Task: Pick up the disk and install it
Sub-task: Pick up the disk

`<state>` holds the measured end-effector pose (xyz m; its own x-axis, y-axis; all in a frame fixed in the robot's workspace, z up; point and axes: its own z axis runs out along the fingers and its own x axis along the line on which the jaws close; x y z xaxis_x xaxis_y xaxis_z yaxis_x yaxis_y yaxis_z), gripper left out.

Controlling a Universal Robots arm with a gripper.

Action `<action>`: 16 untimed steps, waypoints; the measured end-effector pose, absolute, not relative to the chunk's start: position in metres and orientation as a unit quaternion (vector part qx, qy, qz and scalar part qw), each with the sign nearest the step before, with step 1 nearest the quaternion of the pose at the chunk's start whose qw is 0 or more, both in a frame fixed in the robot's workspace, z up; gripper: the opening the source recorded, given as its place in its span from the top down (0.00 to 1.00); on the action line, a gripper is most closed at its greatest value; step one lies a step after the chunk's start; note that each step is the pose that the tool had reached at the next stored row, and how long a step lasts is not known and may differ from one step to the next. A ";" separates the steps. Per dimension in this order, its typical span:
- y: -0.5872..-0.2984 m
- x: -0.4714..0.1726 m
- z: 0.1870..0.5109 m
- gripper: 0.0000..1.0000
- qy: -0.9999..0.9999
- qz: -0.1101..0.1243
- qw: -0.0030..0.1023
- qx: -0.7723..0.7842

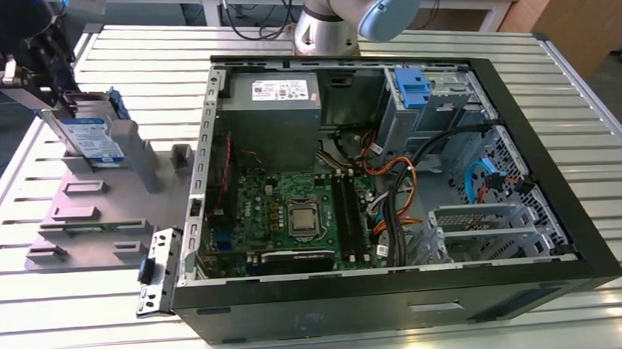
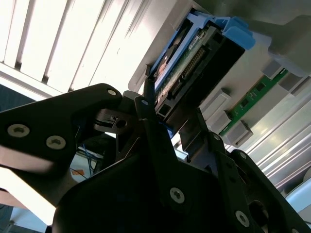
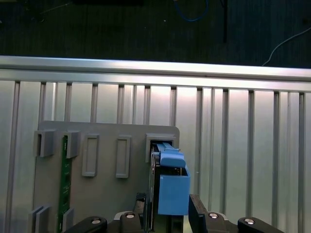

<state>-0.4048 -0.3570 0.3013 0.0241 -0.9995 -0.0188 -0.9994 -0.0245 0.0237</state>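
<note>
Strong glare whitens the slatted table [image 2: 58, 43].

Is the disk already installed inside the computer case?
No, in the exterior view the disk stands upright in the grey holder, outside the open computer case, to that view's left of it.

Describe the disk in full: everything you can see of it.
The disk, a flat silver-metal hard drive with a white-and-blue label and a blue plastic carrier frame, stands upright in a slot of the grey plastic fixture plate, beside the open black computer case, on the exterior view's left. The second wrist view shows its green circuit board and connector. The black gripper is right at it.
</note>
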 end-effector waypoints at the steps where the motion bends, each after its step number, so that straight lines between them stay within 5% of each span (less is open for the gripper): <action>1: -0.357 -0.405 0.301 0.53 -0.698 -0.015 0.002 0.716; 16: -0.357 -0.405 0.298 0.53 -0.698 -0.015 0.002 0.716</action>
<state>-0.4048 -0.3570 0.2984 0.0241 -0.9995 -0.0188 -0.9994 -0.0245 0.0237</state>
